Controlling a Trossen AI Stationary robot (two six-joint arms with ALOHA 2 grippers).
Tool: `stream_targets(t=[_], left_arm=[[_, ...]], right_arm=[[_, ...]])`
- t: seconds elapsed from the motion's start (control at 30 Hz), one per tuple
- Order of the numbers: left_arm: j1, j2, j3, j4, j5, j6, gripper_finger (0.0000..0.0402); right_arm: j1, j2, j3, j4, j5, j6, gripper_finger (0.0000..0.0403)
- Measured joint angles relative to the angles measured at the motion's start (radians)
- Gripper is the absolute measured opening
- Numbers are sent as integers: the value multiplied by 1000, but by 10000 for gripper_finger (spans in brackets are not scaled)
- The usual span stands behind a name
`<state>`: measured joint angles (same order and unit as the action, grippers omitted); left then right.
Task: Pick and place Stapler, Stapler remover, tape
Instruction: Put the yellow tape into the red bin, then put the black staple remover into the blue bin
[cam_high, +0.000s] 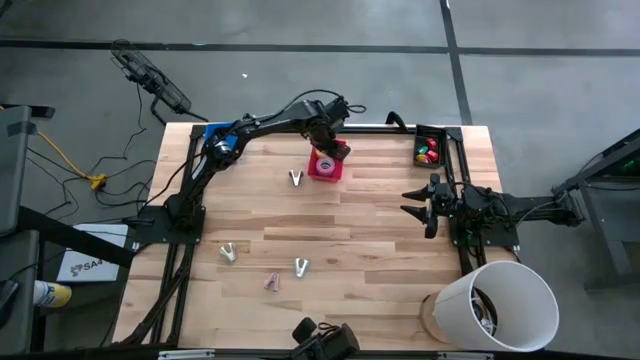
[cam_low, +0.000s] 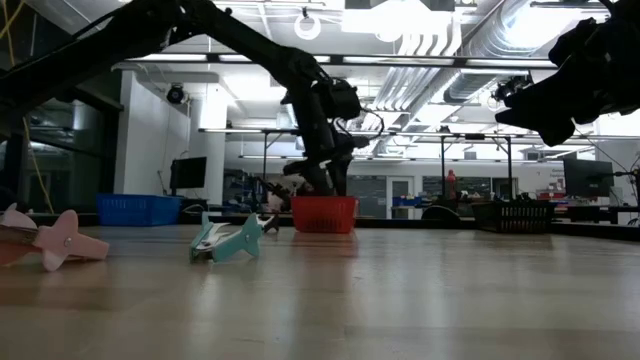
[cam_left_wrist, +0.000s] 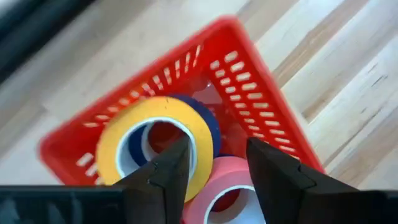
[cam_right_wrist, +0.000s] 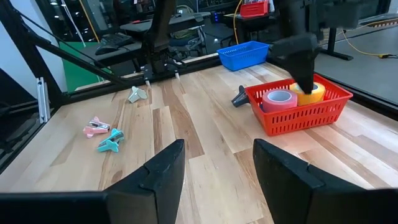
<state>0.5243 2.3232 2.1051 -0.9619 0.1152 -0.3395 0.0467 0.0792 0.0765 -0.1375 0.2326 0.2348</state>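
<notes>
Left pincer: we are seeing it hanging directly over the red perforated plastic basket at the far middle of the pale wooden plank surface, its dark fingers parted narrowly and gripping nothing that we can make out. Beneath it, the yellow ring-shaped tape roll, the pink tape roll and a blue roll are already lying inside the basket, overlapping one another; whether a fourth roll is sitting under them we cannot tell. We are judging the tape portion largely done. Four small staple removers are still lying loose on the surface: a dark grey one just beside the basket, and a grey one, a teal one and a pink one well apart nearer the front. We are finding no stapler. Right pincer: it is waiting at the right edge, fingers partly open and empty.
</notes>
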Motion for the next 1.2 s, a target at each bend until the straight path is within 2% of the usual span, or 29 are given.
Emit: stream_targets(t=[0.17,0.37,0.9,1.03,1.2], left_arm=[[8,-23,76,-66,-61,37,158],[13,-63,162,-226,-151,63,158],[12,-125,164,-573,-266,150,159],[6,-125,151,-610,-267,193,159],[-3,-155,74,-606,-249,238,159]], right_arm=[[0,0,0,0,0,0,181],[0,0,0,0,0,0,181],[0,0,0,0,0,0,181],[0,0,0,0,0,0,181],[0,0,0,0,0,0,181]])
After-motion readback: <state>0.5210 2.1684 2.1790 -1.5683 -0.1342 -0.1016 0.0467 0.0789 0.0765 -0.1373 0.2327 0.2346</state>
